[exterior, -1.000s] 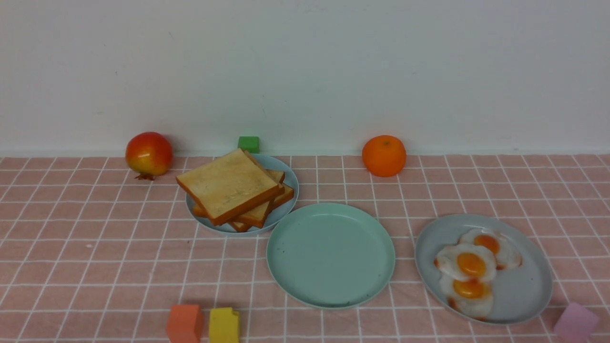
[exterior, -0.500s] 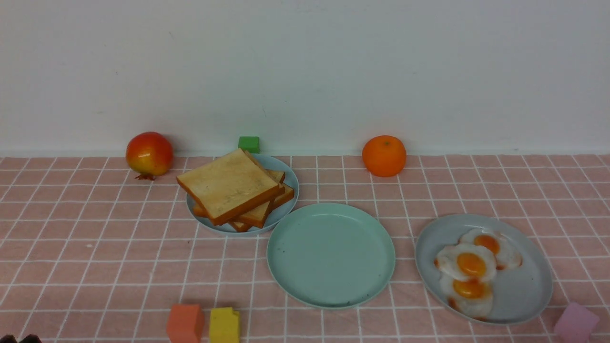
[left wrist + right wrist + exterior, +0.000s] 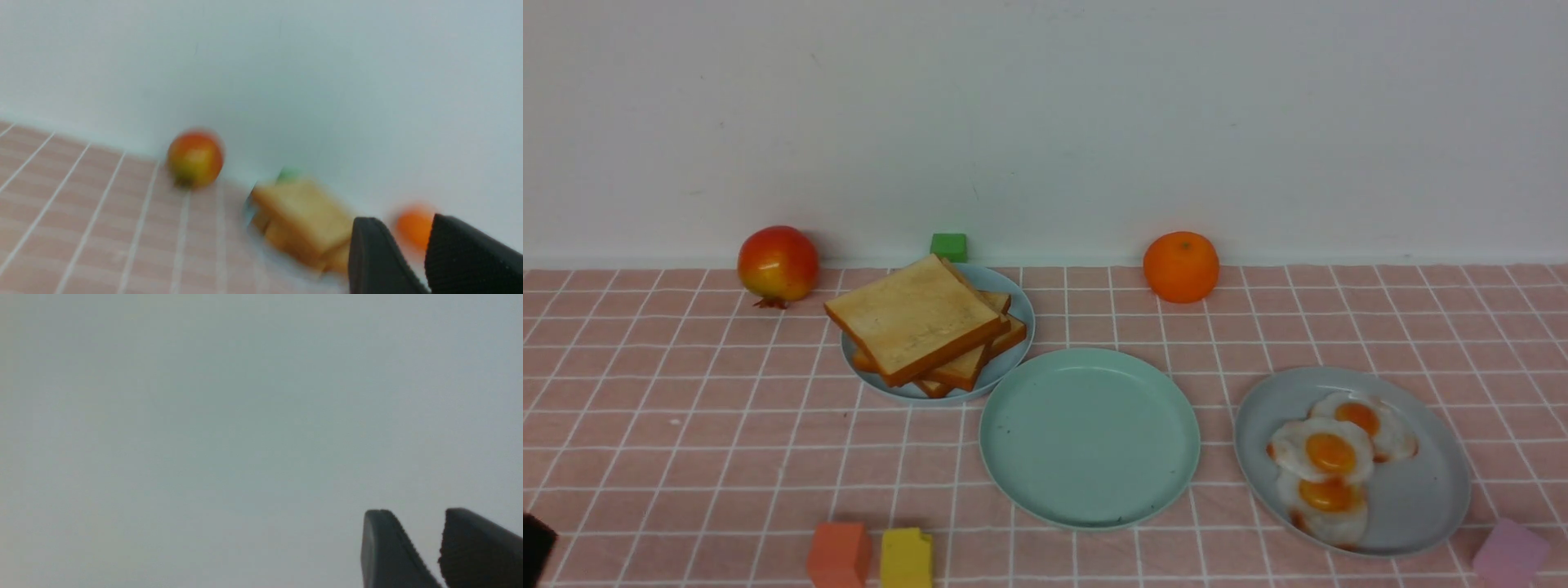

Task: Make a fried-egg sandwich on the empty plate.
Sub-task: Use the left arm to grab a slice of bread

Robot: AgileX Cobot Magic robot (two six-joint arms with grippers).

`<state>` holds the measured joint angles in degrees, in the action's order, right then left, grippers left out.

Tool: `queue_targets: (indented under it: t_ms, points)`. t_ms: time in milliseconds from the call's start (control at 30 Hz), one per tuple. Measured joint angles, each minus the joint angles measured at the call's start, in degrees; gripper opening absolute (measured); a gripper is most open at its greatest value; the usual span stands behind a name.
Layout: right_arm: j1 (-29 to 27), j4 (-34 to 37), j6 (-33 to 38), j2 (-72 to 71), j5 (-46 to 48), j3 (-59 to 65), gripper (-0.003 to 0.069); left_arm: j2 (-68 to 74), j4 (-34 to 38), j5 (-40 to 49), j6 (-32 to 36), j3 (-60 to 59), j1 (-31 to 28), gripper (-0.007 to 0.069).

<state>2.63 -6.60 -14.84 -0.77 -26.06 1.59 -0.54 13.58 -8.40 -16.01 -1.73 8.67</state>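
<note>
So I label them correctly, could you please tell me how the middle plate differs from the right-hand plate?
The mint-green plate is bare; the grey-blue plate holds three fried eggs. The mint-green plate sits mid-table, the grey-blue plate toward the robot's right. Both are round and rimmed.

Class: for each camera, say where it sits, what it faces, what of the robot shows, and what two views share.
Front: between the arms, facing forward over the empty plate to the wall; dark edge of left arm shows.
Left wrist: on that arm, facing toast pile and pomegranate; left gripper, jaws apart.
Right wrist: faces only wall; right gripper, jaws apart.
Shared: front and left wrist both show the orange.
</note>
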Motion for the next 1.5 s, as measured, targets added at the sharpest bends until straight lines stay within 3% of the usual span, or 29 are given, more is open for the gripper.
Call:
queue_targets:
  t_ms: [100,200,400,467,500,567,767,1000,1100,1333,1500]
  points:
    - [0.0,0.9,-5.2,0.1,-3.7,-2.6,0.0239,0.0,1.7,-6.3,-2.9,1.6,0.0,0.0240]
    - [0.0,2.3,-7.4,1.6,-2.0,-8.1,0.0239,0.0,-0.2,-6.6,-2.8,6.8,0.0,0.0240]
    - [0.0,3.2,-9.3,12.0,19.0,-31.2,0.0239,8.3,-5.0,1.8,-2.7,28.1,0.0,0.0240]
    - [0.0,3.3,-9.2,16.7,29.5,-39.6,0.0239,16.2,-5.0,10.7,-2.8,38.7,0.0,0.0240]
    - [0.0,3.2,-9.2,17.5,30.5,-41.0,0.0239,16.8,-5.0,11.5,-2.8,39.5,0.0,0.0240]
    - [0.0,1.5,-7.3,22.7,41.4,-47.4,0.0239,25.2,-4.0,22.8,-2.8,48.5,0.0,0.0240]
    - [0.0,-2.9,-4.9,30.6,48.6,-48.4,0.0239,41.3,-3.2,37.4,-2.9,56.5,0.0,0.0240]
    - [4.0,-4.8,-4.3,38.5,45.1,-43.4,0.0239,54.3,1.5,42.2,-2.9,56.6,0.0,0.0240]
    - [8.5,-4.1,-4.3,43.3,50.5,-43.1,0.0239,61.6,4.5,42.5,-2.9,56.6,0.0,0.0240]
    - [13.5,9.9,-1.3,51.5,72.1,-44.8,0.0239,76.6,6.3,43.0,-2.9,63.0,-0.5,0.0240]
    - [15.5,24.9,12.0,53.2,74.7,-45.1,0.0239,87.0,9.6,49.9,-0.3,71.7,-5.5,0.0240]
